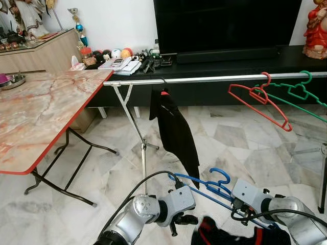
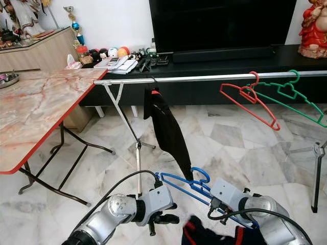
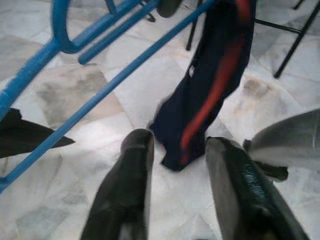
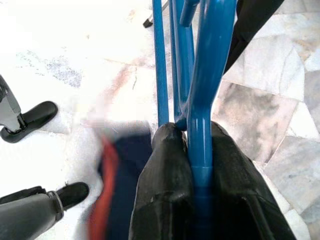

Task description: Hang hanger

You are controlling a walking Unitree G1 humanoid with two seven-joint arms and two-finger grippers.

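Marble-patterned pale floor tiles [image 1: 240, 138] are seen across the room. On the left, a folding counter with a pink-veined marble-look top and red edge [image 1: 41, 112] is set on black metal legs, and a metal bowl [image 1: 13, 81] is placed at its far left edge. Behind it, a wooden sideboard [image 1: 51, 53] is stood against the white wall. A long black low cabinet [image 1: 230, 61] is run along the back, with small round figurines [image 1: 110, 53] and papers [image 1: 122, 65] laid at its left end and a large black television screen [image 1: 227, 23] set upon it.

A silver clothes rail on a folding stand [image 1: 204, 79] is stretched in front of the cabinet. A black garment [image 1: 176, 132] is hung near its left end; further right, a red plastic hanger [image 1: 260, 102] and a green plastic hanger [image 1: 301, 94] are hooked on the rail just beside each other.

Low in the foreground, the left tool [image 3: 175, 185] is held released, its fingers apart above the floor, near a dark navy garment with a red stripe [image 3: 215, 80]. The blue plastic hanger [image 1: 212, 186] is held below the rail, tilted, between the two arms. It is grasped by the right tool [image 4: 192, 165], whose black fingers [image 4: 167, 170] are clenched on its blue bar.
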